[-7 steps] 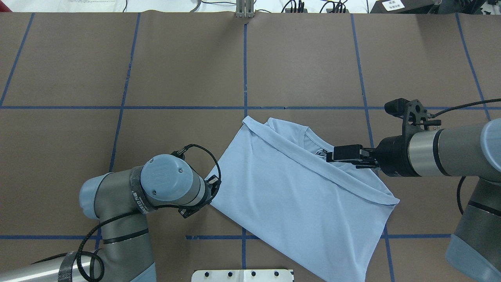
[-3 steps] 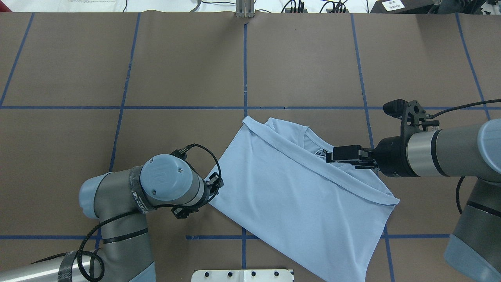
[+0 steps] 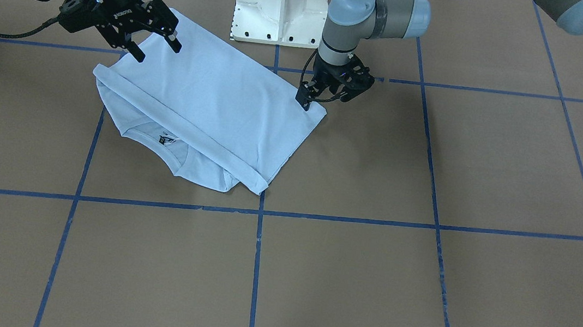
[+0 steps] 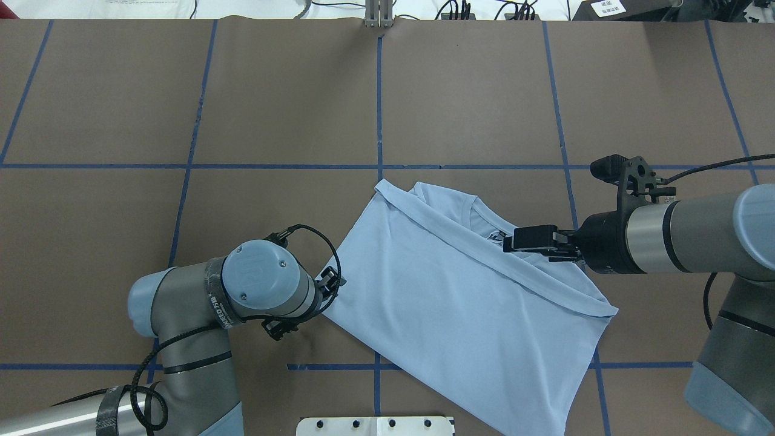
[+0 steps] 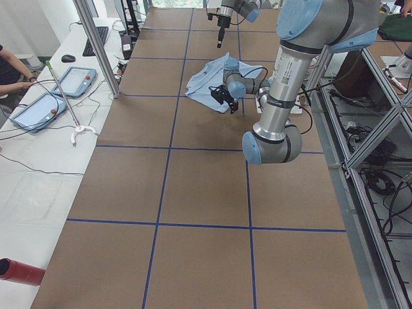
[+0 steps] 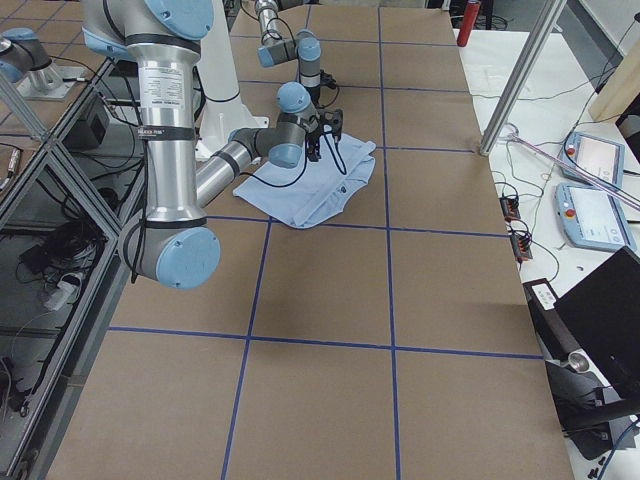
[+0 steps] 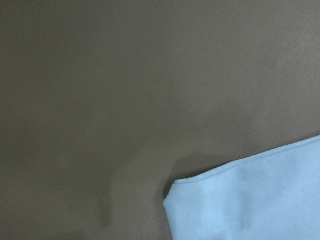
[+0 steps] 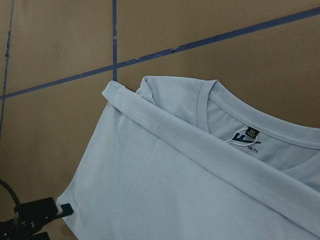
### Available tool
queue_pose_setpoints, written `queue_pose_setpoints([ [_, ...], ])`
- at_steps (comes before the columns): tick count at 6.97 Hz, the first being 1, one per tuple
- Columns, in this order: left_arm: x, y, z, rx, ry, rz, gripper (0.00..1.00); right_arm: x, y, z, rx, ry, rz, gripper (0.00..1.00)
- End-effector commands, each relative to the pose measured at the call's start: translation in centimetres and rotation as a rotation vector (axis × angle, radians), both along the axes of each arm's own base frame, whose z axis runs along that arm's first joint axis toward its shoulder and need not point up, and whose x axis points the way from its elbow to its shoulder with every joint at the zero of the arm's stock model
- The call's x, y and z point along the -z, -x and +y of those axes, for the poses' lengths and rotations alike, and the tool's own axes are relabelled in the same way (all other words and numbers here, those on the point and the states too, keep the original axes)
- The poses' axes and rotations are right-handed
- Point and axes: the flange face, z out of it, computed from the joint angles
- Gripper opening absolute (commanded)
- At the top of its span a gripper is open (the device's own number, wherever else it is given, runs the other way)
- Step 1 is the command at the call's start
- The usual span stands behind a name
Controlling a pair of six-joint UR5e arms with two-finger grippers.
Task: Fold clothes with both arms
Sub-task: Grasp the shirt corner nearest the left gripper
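The light blue T-shirt (image 4: 460,315) lies folded flat on the brown table, its collar and neck label (image 8: 245,136) showing past a folded-over band. My left gripper (image 3: 333,90) stands open at the shirt's corner nearest the left arm, one fingertip (image 3: 304,99) at the cloth's edge. The left wrist view shows that corner (image 7: 250,205) resting on the table with nothing pinching it. My right gripper (image 3: 157,51) hovers open just above the shirt's other side, near the collar, with nothing between its fingers. In the overhead view the right gripper (image 4: 508,241) sits over the folded band.
The white pedestal base (image 3: 279,3) stands right behind the shirt. Blue tape lines (image 4: 378,121) divide the brown table (image 4: 181,91) into squares. Beyond the table's far edge, tablets (image 5: 38,106), cables and a metal post (image 5: 96,45) sit on a white bench.
The left gripper has opened and shifted slightly beside the shirt's corner. The right arm has barely drifted. The shirt has not moved.
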Motion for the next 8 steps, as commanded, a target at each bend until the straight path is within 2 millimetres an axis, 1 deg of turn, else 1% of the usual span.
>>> queue_pose_setpoints([
  [1,-0.2,-0.3,0.0,0.004,0.008,-0.005,0.78,0.0,0.0,0.0,-0.001,0.000,0.000,1.00],
  [3,0.1,-0.2,0.0,0.005,0.005,0.000,0.14,-0.1,0.0,-0.1,-0.001,0.002,0.002,1.00],
  [4,0.2,-0.2,0.0,0.006,0.008,0.002,0.00,-0.1,0.0,-0.1,-0.001,0.002,0.002,1.00],
  [5,0.1,-0.3,-0.1,0.009,0.010,-0.001,0.00,-0.1,0.0,-0.1,-0.002,0.000,0.001,1.00],
  [7,0.8,0.3,-0.4,0.012,0.002,0.014,0.00,-0.1,0.0,-0.1,-0.002,0.001,0.003,1.00],
  [8,0.9,1.1,-1.8,0.031,-0.003,0.014,0.00,-0.1,0.0,-0.1,-0.002,0.001,0.003,1.00],
])
